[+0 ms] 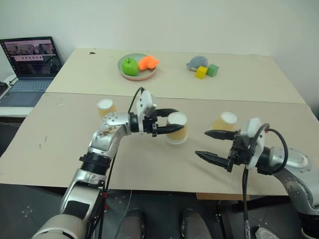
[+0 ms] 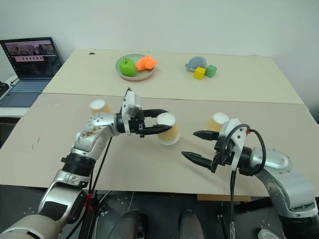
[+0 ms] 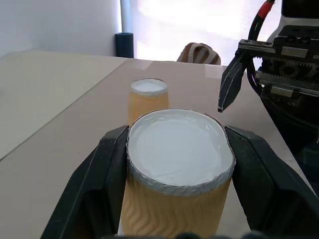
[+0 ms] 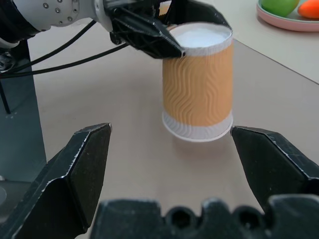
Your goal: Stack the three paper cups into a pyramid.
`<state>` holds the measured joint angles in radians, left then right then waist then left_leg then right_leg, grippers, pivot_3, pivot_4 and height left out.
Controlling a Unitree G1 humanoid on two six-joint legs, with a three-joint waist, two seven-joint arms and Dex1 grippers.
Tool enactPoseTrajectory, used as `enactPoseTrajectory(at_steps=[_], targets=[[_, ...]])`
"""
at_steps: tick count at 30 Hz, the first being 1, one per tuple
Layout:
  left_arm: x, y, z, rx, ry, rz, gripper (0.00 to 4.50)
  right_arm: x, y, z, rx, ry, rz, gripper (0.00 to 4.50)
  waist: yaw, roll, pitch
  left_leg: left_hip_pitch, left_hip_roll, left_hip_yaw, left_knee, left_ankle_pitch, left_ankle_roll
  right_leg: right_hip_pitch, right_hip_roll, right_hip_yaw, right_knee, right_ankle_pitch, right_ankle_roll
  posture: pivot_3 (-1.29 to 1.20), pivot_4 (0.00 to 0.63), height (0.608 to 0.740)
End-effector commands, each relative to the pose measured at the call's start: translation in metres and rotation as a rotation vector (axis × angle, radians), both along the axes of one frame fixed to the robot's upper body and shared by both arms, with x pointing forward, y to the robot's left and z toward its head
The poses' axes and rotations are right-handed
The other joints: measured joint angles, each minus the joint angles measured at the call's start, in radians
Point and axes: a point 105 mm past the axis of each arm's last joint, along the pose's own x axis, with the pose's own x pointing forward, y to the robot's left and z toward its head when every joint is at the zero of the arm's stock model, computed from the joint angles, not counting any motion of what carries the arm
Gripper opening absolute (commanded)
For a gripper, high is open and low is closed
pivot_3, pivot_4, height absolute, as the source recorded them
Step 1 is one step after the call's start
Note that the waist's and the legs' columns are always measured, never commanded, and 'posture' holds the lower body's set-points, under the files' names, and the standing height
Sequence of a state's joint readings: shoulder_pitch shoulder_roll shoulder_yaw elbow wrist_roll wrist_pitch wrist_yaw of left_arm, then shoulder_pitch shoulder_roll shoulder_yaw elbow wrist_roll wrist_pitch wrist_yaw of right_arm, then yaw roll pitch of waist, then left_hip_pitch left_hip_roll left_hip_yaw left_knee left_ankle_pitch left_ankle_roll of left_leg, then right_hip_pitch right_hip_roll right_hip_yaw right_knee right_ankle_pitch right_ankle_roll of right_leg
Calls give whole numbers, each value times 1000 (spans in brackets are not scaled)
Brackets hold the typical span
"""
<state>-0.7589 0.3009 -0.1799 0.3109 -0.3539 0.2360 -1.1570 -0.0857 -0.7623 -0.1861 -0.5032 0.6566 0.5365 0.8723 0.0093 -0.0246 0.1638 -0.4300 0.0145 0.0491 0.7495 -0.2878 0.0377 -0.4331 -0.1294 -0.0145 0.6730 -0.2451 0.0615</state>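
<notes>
Gripping cup (image 1: 177, 128) (no readable label)

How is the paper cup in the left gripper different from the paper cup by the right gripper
The held paper cup is clamped near its top between the left gripper's fingers; the cup by the right gripper stands free, untouched. The held cup sits mid-table in front of the robot; the other stands just past the open right gripper. Whether the held cup is lifted off the table cannot be told. Both are upside down, wavy tan sides, white end up.
</notes>
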Motion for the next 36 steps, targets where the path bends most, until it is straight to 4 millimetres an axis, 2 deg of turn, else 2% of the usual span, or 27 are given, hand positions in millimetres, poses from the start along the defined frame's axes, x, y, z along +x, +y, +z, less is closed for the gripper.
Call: enactPoseTrajectory(at_steps=[1,7,15,16,19,23,29,33,36], targets=[[4,-5,0,25,-49,-29,2606,-9,0,13,11,-44,-5,4500,2,0,0,0,0,0,0,0,0,0,0,0,0,0,0,0,150,678],[20,-7,-10,44,-39,-9,2606,-14,-4,16,28,-52,-50,4500,3,-1,0,-1,0,0,0,0,0,0,0,0,-1,0,0,0,150,678],[21,-19,-14,29,-34,-35,2606,-14,-4,18,36,-59,-68,4500,3,-1,0,-1,0,0,0,0,0,0,0,0,-1,0,0,0,150,678],[21,-20,-15,30,-38,-37,3518,-14,-4,18,38,-60,-69,4500,3,-1,0,-1,0,0,0,0,0,0,0,0,-1,0,0,0,150,678],[22,-19,-14,27,-54,-23,4411,-14,-5,19,39,-60,-73,4500,2,-1,1,-1,0,0,0,0,0,0,0,0,-1,0,0,0,150,678],[23,-15,-10,19,-91,3,4411,-13,-6,18,38,-56,-72,4500,3,-1,1,-1,0,0,0,0,0,0,0,0,-1,0,0,0,150,678],[13,2,41,-161,-123,55,4411,-9,-6,21,65,-51,-62,4500,0,-1,1,-2,0,-1,0,0,0,-2,0,0,0,0,0,0,150,678],[0,15,57,-223,-106,98,4411,-6,-5,20,74,-47,-53,4500,0,-1,1,-1,1,-1,0,0,0,-1,0,0,0,0,0,0,150,678],[0,33,71,-317,-71,235,4411,-4,-4,19,81,-46,-47,4500,0,-1,1,-1,0,-1,0,0,0,-1,0,1,0,0,0,0,150,678]])
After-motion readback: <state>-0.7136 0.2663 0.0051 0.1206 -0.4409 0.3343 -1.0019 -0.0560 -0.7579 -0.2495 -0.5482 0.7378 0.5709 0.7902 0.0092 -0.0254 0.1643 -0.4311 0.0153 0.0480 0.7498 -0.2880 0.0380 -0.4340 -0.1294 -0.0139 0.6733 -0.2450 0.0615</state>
